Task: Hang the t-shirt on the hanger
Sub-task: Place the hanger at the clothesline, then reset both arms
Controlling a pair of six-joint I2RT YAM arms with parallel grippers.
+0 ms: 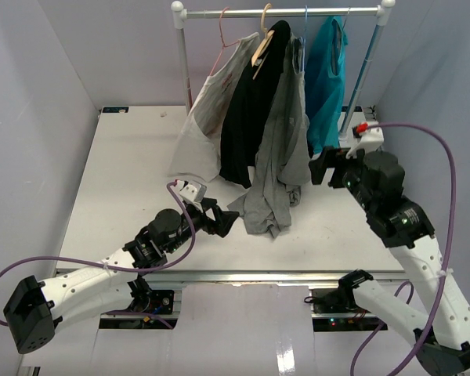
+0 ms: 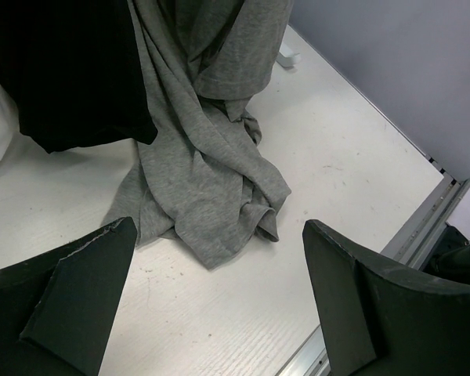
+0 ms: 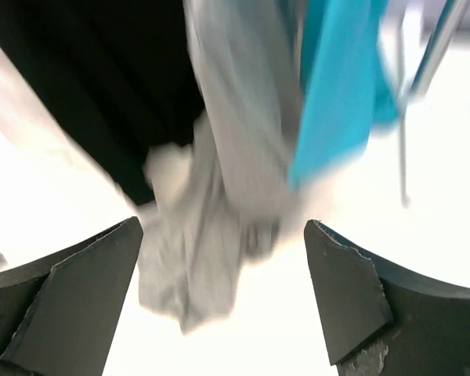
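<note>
The grey t-shirt (image 1: 282,149) hangs from the rail, and its lower part is bunched on the white table (image 1: 125,172). It also shows in the left wrist view (image 2: 204,188) and, blurred, in the right wrist view (image 3: 227,180). The light-blue wire hanger (image 1: 304,27) hooks on the rail above it; only its hook and neck show. My left gripper (image 1: 223,222) is open and empty, well above the table just left of the shirt's heap. My right gripper (image 1: 323,168) is open and empty, to the right of the hanging shirt.
A white rail (image 1: 282,11) on two posts stands at the back. On it hang a white printed shirt (image 1: 211,117) on a pink wire hanger, a black garment (image 1: 251,110) on a wooden hanger, and a teal garment (image 1: 327,78). The table's front edge (image 1: 258,274) is metal.
</note>
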